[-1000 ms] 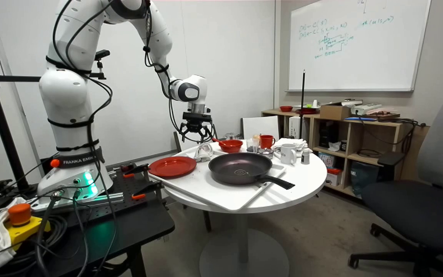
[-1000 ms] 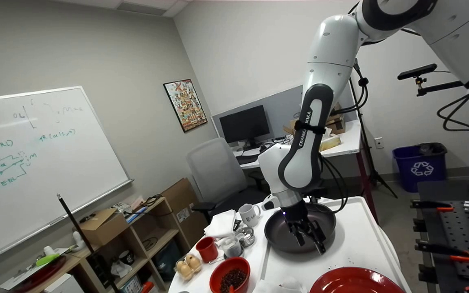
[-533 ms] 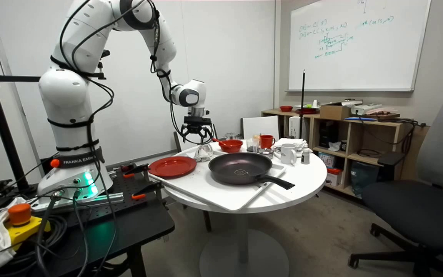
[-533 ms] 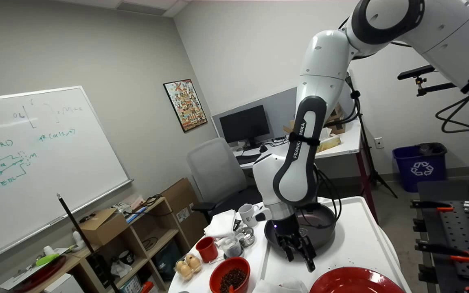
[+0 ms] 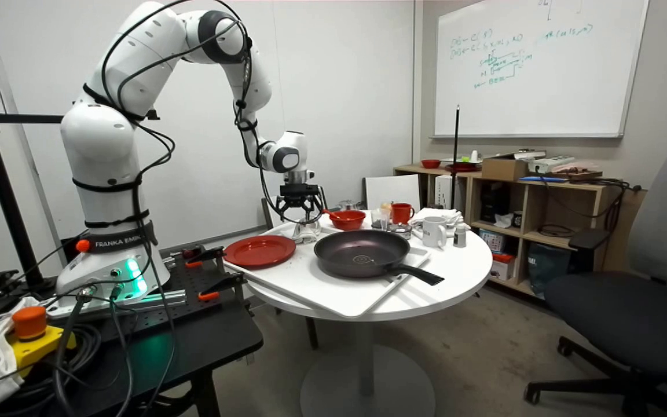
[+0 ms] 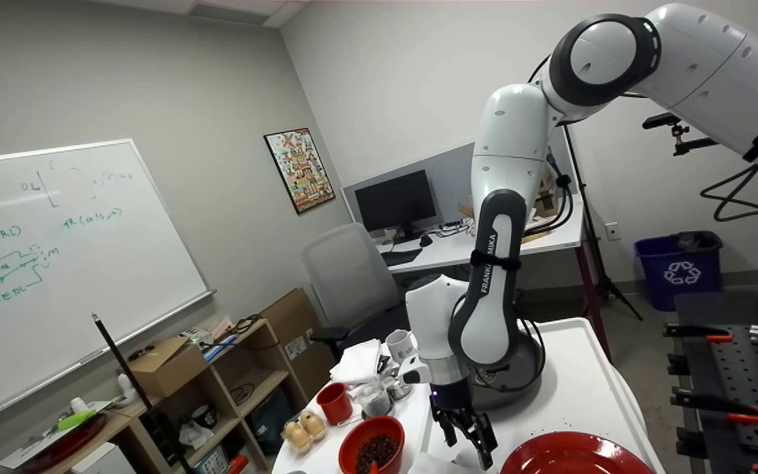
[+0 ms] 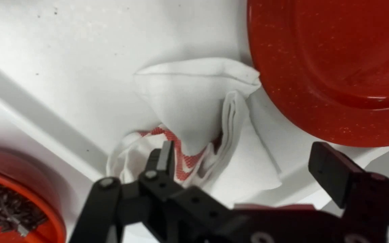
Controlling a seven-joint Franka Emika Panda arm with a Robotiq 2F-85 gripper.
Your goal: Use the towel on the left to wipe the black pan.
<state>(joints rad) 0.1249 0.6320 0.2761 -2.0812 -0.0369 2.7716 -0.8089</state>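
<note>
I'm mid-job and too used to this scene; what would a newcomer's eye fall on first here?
Probably the white arm, reaching over the round table in both exterior views, its jaws open over a crumpled, red-marked white towel. Next, perhaps the black pan, which sits on the tray with its handle jutting past the tray's edge. In the wrist view, the glossy red plate fills the upper right corner, beside the towel.

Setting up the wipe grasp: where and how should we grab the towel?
I'd pinch the layered fold near the middle of the towel, coming straight down from above. In the wrist view it seems to stand up as a ridge, running roughly crosswise to the closing direction of the open gripper. Skip the corner beside the red plate, which likely leaves little finger room.
</note>
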